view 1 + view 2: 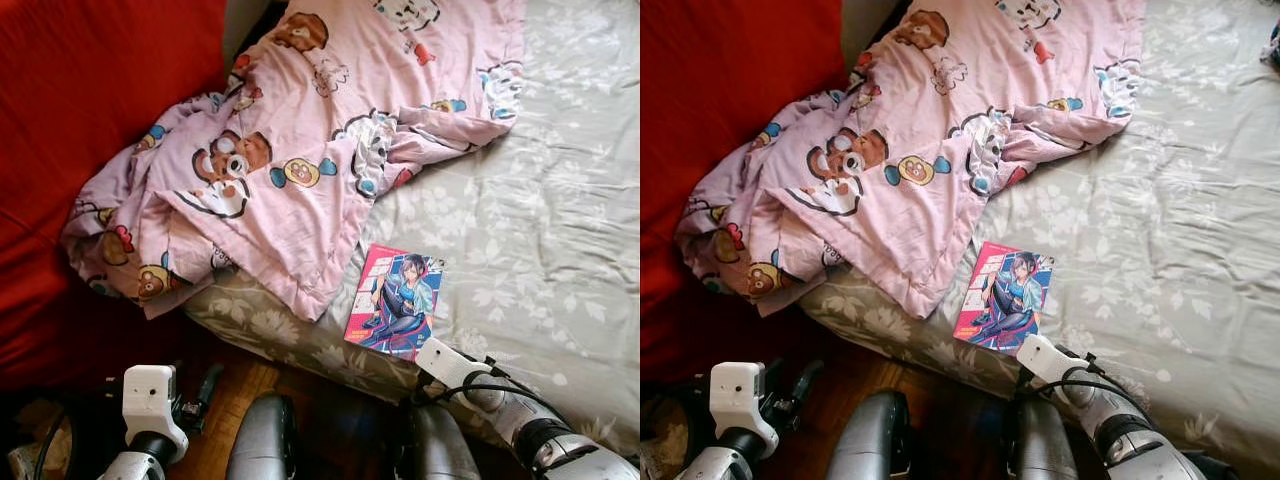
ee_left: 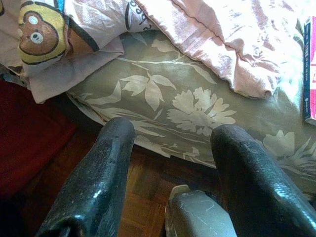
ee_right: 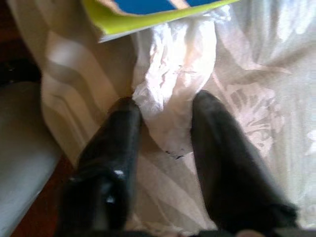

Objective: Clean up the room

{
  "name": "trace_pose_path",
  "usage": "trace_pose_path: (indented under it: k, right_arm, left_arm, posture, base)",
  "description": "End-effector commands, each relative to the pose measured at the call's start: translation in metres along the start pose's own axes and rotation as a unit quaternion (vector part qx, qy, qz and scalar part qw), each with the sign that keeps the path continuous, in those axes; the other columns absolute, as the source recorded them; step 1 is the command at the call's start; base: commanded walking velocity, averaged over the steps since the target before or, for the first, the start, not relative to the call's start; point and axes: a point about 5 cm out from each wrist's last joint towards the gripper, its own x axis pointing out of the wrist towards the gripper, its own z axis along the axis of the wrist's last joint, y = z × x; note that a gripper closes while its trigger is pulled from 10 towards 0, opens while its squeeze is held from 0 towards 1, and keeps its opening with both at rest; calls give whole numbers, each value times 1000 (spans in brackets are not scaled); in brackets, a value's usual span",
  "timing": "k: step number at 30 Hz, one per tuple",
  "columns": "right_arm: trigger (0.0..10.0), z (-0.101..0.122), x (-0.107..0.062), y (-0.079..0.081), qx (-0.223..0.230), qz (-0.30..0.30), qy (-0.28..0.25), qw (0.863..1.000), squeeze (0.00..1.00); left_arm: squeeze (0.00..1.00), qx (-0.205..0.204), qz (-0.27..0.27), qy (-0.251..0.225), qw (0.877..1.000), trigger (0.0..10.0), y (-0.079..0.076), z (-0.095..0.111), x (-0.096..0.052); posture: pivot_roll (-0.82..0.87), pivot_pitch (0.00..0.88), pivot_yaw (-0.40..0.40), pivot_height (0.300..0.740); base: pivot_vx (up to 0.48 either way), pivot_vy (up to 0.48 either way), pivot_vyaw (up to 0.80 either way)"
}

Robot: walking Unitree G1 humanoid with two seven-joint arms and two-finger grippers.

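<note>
A red cloth point(image 1: 90, 130) covers the far left. Beside it a pink duvet point(image 1: 300, 130) printed with cartoon bears lies rumpled across the bed point(image 1: 540, 230), whose sheet is grey-green with pale leaves. A comic book point(image 1: 394, 300) with a pink cover rests flat near the bed's edge, just right of the duvet's lower corner. The left pincer point(image 2: 170, 163) hangs high over the wooden floor point(image 1: 235, 400), fingers spread, holding nothing. The right pincer point(image 3: 165, 128) reaches onto the sheet just below the book, fingers apart around a crumpled white tissue point(image 3: 170, 106).
</note>
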Motion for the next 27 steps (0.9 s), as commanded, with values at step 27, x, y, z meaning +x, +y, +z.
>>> trace_pose_path:
  k: [27]
  right_arm:
    - [0, -10, -2, -1, 100, -37, -4, 994, 0]
  left_arm:
    - [0, -9, 4, -4, 1000, 10000, -2, -4, 24]
  posture:
    - [145, 204, 44, 651]
  base:
    - [0, 0, 0]
